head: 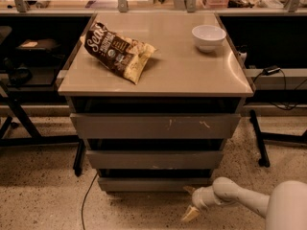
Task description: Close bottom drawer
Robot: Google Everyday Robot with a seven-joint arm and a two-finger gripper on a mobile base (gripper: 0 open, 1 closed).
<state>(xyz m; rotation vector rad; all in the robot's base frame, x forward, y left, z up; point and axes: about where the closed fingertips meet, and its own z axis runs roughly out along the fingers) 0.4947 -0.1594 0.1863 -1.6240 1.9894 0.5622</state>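
The bottom drawer (pixel 153 184) is the narrow grey-brown front at the foot of the cabinet, sitting nearly flush under the mid-width drawer (pixel 153 159). The widest drawer (pixel 154 126) with white scratch marks is above. My gripper (pixel 190 202) is at the lower right, its yellowish fingertips (pixel 189 215) spread, one near the bottom drawer's right front corner and one lower over the floor. It holds nothing. My white arm (pixel 249 202) comes in from the lower right corner.
On the cabinet top (pixel 192 75) lie a chip bag (pixel 119 51) at the left and a white bowl (pixel 208 36) at the back right. Black desk legs (pixel 256 138) stand at both sides. A cable (pixel 86 200) runs over the speckled floor at the left.
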